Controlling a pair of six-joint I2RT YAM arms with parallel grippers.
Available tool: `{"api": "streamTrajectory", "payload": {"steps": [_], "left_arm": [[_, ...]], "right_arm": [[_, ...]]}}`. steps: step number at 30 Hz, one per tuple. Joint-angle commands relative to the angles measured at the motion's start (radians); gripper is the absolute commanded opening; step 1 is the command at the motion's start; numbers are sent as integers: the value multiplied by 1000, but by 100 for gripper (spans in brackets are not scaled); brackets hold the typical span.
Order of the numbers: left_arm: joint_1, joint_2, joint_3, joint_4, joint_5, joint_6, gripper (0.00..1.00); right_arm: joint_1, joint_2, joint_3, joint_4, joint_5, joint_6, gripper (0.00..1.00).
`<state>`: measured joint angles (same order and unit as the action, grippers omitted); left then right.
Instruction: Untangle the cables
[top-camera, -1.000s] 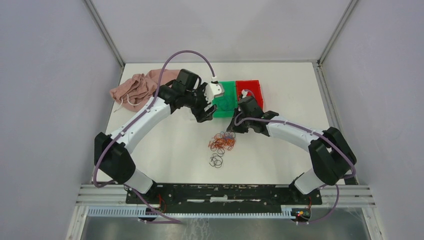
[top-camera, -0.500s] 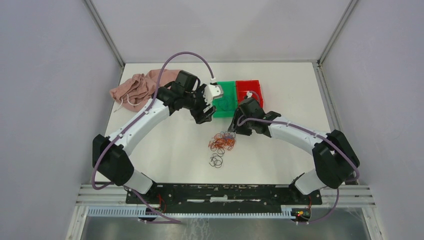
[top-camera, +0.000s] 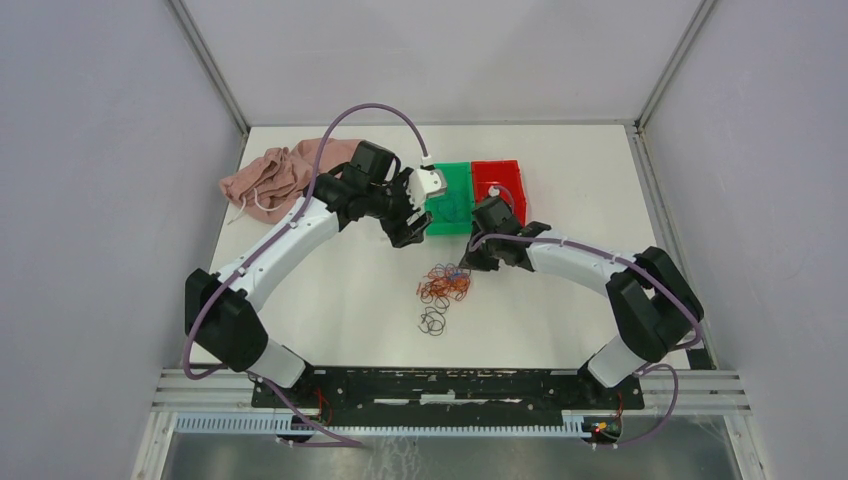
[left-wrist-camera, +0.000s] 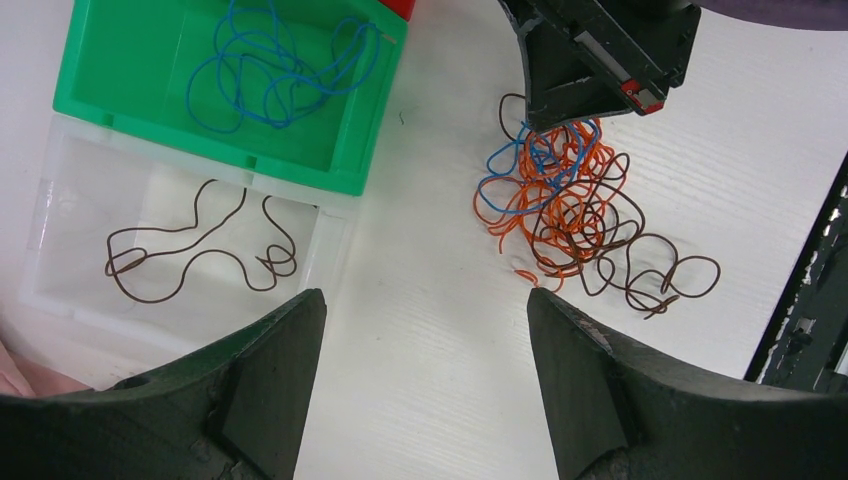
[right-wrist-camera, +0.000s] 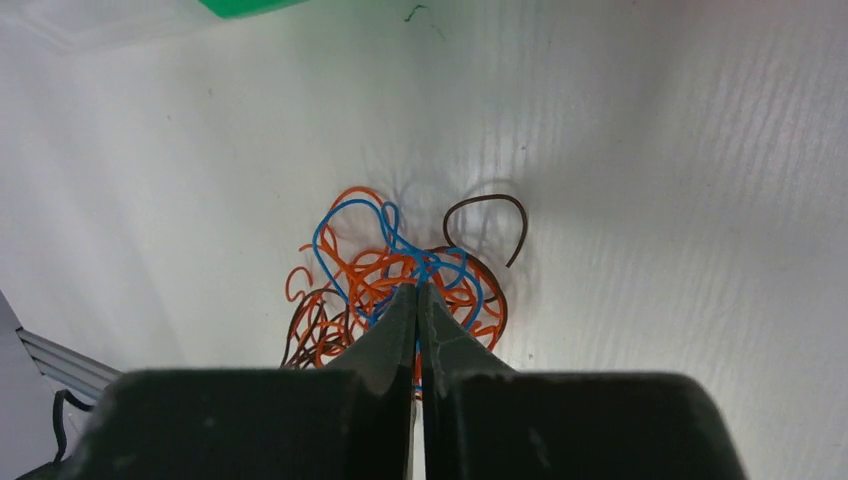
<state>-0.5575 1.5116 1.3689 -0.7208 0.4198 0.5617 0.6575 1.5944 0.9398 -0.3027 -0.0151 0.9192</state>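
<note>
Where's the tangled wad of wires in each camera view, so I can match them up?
Top external: tangled wad of wires at mid-table, nearer the arm bases than the green bin.
Left wrist: right of centre.
Right wrist: centre, lower half.
Shared landmark: the green bin, upper left in left wrist, top edge in right wrist.

The closed fingers of the right gripper covered the near part of the cables; whether any wire sat pinched between the tips could not be told. In the left wrist view the green bin ran off the top edge, only a corner of the red bin showed, and the pink cloth was a sliver
</note>
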Motion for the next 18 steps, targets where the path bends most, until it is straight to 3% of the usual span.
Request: {"api": "streamTrajectory", "payload": {"steps": [1,11,18], "left_arm": [[0,-48,7,47,5,-30,81],[-1,-96,9,-17,54,28,81],[-2,-140,3,-60,122,53,81]], "right_arm": [[4,-42,53,82,-18,-7,0],[4,-250,-8,273,-216,-126,0],[4,-330,-46,432,-384,-93,0]]}}
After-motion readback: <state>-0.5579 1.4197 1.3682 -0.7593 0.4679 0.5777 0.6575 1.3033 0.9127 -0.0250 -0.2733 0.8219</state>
